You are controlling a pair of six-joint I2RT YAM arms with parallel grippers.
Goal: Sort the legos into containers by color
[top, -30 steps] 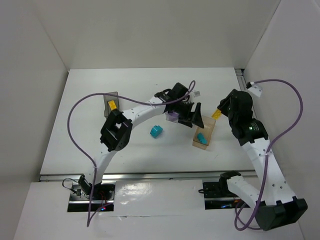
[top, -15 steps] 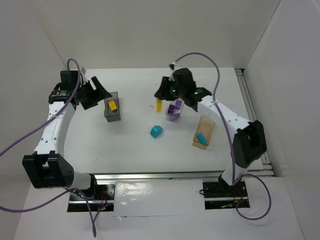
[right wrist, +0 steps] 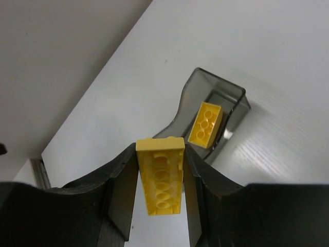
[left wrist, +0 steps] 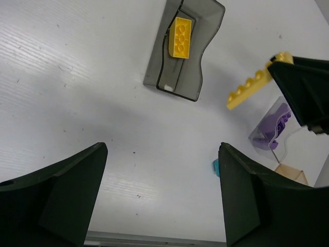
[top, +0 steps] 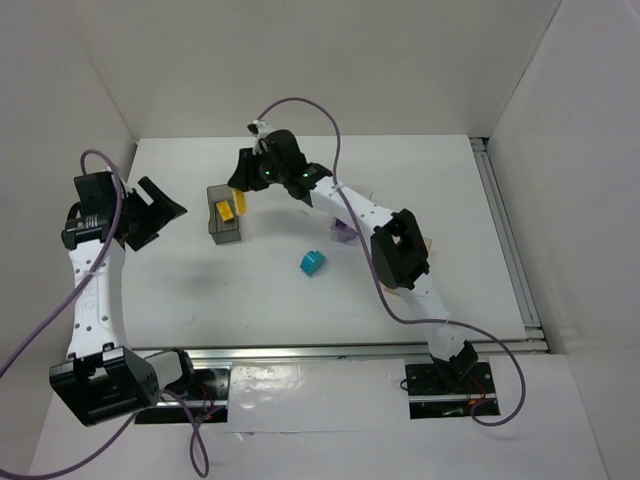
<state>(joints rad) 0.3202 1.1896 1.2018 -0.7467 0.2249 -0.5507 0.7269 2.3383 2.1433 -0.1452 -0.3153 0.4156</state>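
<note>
My right gripper (right wrist: pixel 160 181) is shut on a long yellow lego (right wrist: pixel 160 182), holding it in the air just right of the smoky grey container (top: pixel 222 232). A shorter yellow lego (left wrist: pixel 181 37) lies inside that container. In the top view the right gripper (top: pixel 243 193) hangs over the container's right rim. A teal lego (top: pixel 313 262) lies loose on the table. The clear container (left wrist: pixel 272 135) holds purple legos (left wrist: pixel 275 123). My left gripper (top: pixel 158 212) is open and empty, well left of the grey container.
The right arm (top: pixel 350 205) stretches across the middle of the table and covers most of the clear container and the amber container (left wrist: pixel 291 174) in the top view. White walls close in the table on three sides.
The right gripper has carried the long yellow lego left, from beside the clear container to the grey container. The left gripper has drawn back up and left and opened a little wider.
</note>
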